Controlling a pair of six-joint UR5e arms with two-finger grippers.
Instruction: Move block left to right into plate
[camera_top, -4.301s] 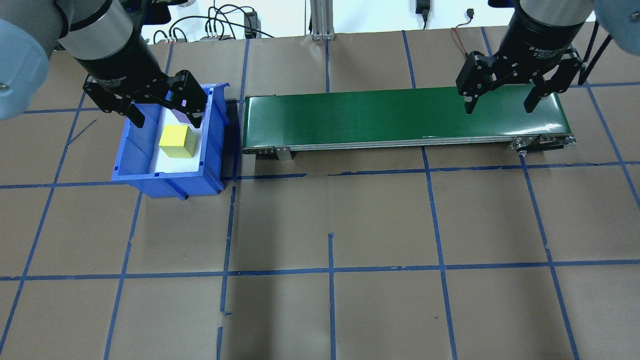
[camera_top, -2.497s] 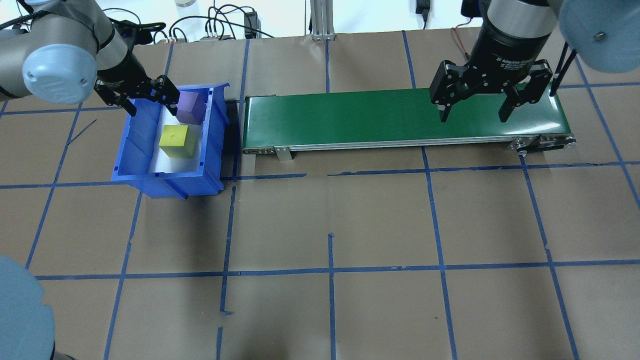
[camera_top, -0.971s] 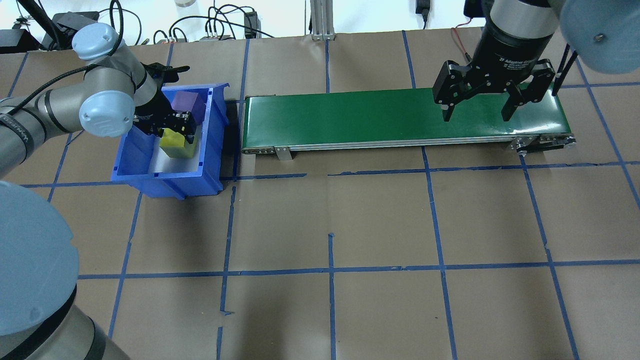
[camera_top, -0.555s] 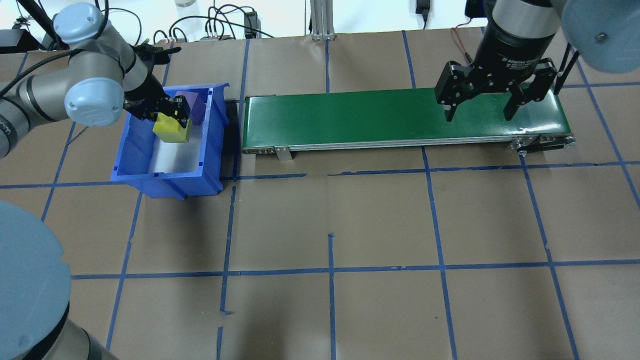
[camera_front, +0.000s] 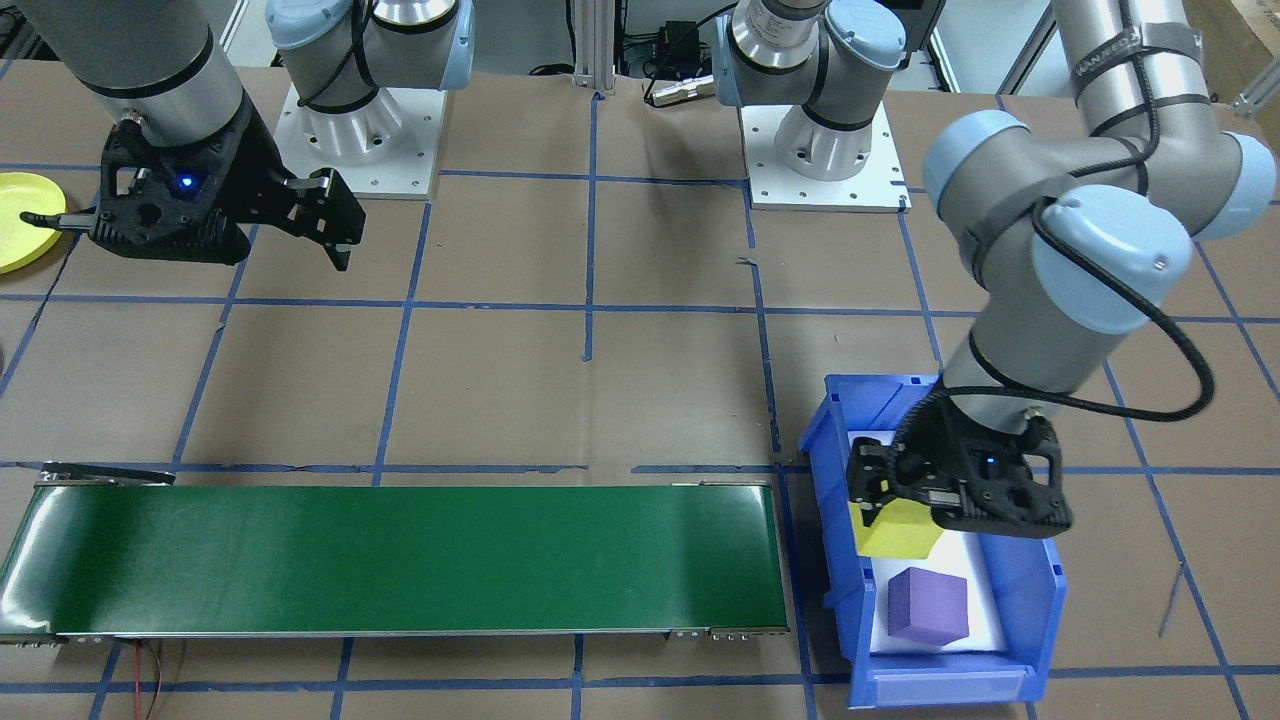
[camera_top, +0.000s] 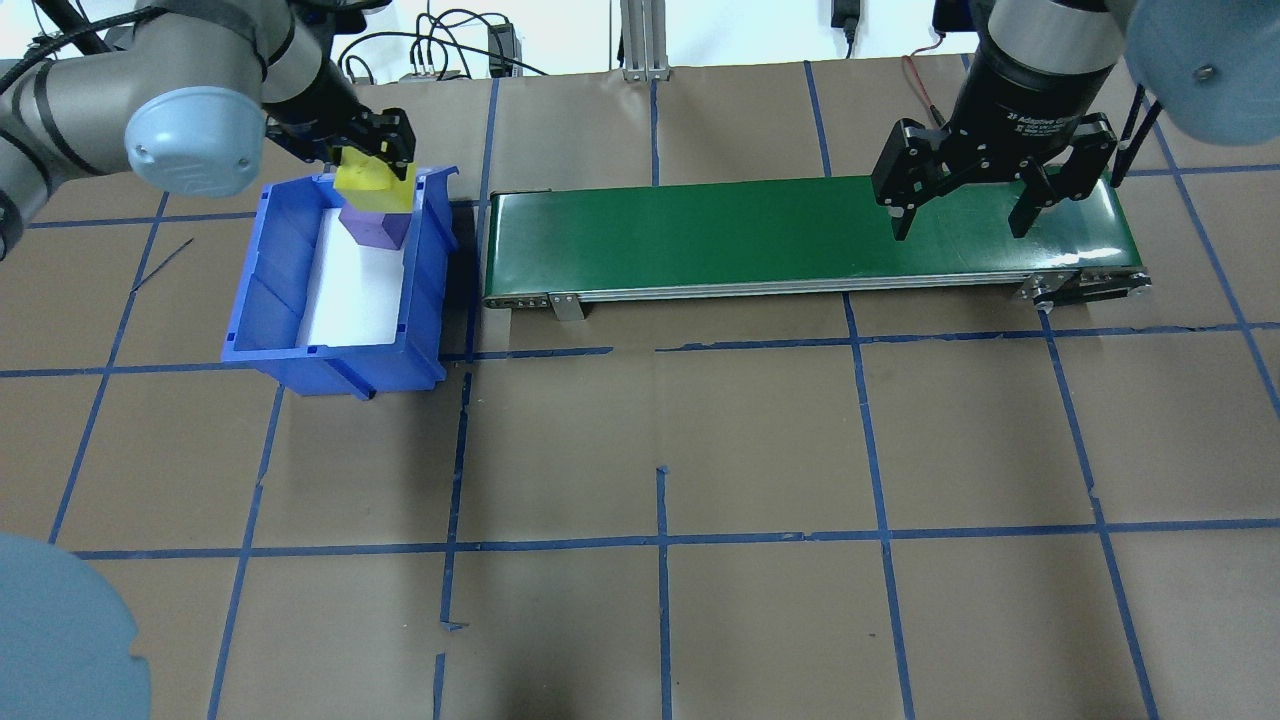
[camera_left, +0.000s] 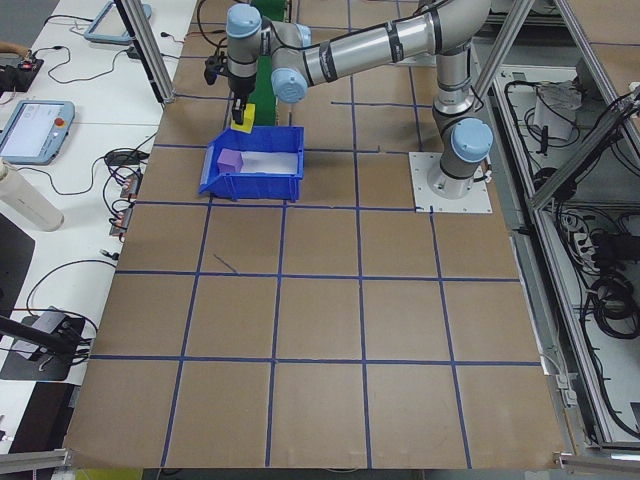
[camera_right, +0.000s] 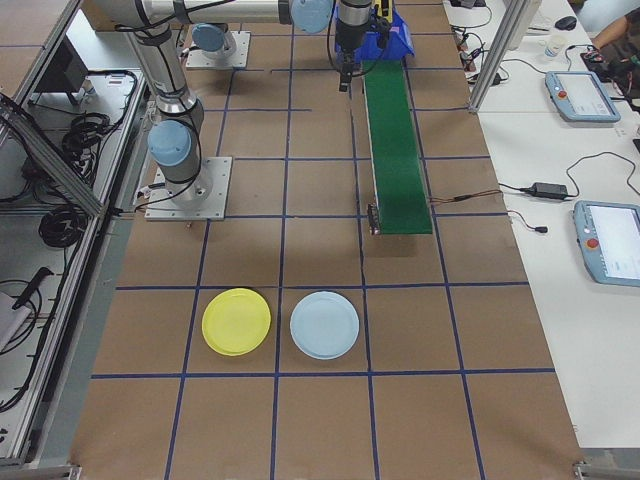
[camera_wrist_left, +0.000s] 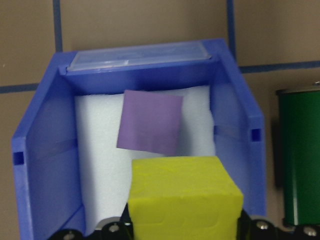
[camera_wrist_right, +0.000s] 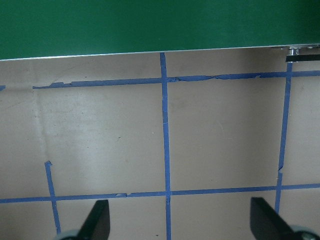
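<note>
Above the blue bin (camera_top: 300, 345), the left gripper (camera_top: 372, 163) pinched the yellow block (camera_top: 365, 178) between its fingers, the block hanging clear of the white foam liner (camera_top: 350, 300). A second earlier that gripper had been low inside the bin, closed around the block on the liner; the block had since been lifted out toward the bin's far end, so that in the overhead view it overlapped the purple block (camera_top: 375, 228), which remained on the liner. This indicated that the pick was complete and the transfer could begin. The green conveyor belt (camera_top: 700, 235) lay just beside the bin, probably the next destination for the block. Over the bare table beside the belt the right gripper (camera_top: 968, 205) hovered with its fingers spread wide and nothing between them, little changed from before. The yellow plate (camera_right: 236, 321) lay well apart from the block, beside a pale blue plate (camera_right: 324, 325), beyond the belt's far end.
</note>
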